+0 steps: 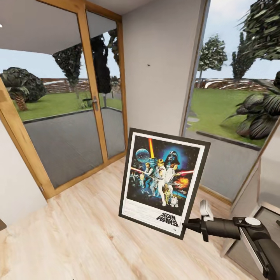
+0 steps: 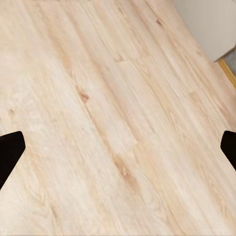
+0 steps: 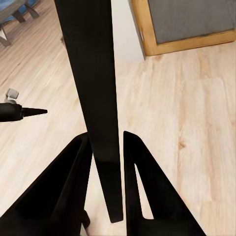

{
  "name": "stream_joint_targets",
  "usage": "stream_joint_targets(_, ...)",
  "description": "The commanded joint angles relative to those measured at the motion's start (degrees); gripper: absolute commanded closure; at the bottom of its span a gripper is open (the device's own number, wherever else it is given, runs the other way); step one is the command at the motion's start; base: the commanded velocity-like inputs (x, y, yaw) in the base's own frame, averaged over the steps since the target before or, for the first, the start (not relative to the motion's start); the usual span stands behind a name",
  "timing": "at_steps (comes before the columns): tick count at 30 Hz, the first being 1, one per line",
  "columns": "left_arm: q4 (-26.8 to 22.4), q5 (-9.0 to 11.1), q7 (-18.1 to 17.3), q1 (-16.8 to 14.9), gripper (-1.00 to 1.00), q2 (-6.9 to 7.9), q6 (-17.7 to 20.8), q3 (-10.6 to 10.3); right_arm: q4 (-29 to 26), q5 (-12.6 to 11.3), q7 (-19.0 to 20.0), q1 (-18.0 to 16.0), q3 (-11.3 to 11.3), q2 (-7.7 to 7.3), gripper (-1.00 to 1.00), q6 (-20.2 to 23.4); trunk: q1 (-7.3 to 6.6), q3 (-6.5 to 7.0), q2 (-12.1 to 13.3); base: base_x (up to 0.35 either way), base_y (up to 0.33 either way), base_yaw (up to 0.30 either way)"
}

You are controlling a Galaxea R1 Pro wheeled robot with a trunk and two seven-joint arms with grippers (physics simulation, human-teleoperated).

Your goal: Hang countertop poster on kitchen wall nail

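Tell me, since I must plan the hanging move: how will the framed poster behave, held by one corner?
The poster looks stiff: its frame stays straight though the right pincer clamps only its lower corner. Held so far off-centre, it may swing or twist. The thin edge between the fingers could slip.

Home interior, wood floor (image 1: 77, 233), glazed garden doors (image 1: 70, 116)

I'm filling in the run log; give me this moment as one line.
phase: carrying | right gripper: shut on poster at its lower corner | left gripper: open, over wood floor | wall nail: ahead, not reached
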Motion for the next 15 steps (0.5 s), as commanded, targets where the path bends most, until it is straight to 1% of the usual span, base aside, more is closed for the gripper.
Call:
stream_joint_targets(1, 0.06, 0.50, -0.18, -0.06, -1.00, 0.01, -0.20, -0.48, -0.03, -0.15, 0.23, -0.05, -0.03, 0.00, 1.00, 0.70, 0.06, -0.09, -0.12, 0.271, 0.234, 0.000)
stream_joint_targets(10, 0.06, 0.50, -0.18, -0.06, -1.00, 0.01, -0.20, -0.48, -0.03, -0.15, 0.23, -0.05, -0.03, 0.00, 1.00, 0.70, 0.06, 0.61, -0.12, 0.271, 0.234, 0.000)
stream_joint_targets(15, 0.06, 0.50, -0.18, -0.06, -1.00, 0.01, -0.20, -0.46, -0.03, -0.15, 0.23, -0.05, -0.03, 0.01, 1.00, 0.70, 0.06, 0.76, -0.12, 0.271, 0.234, 0.000)
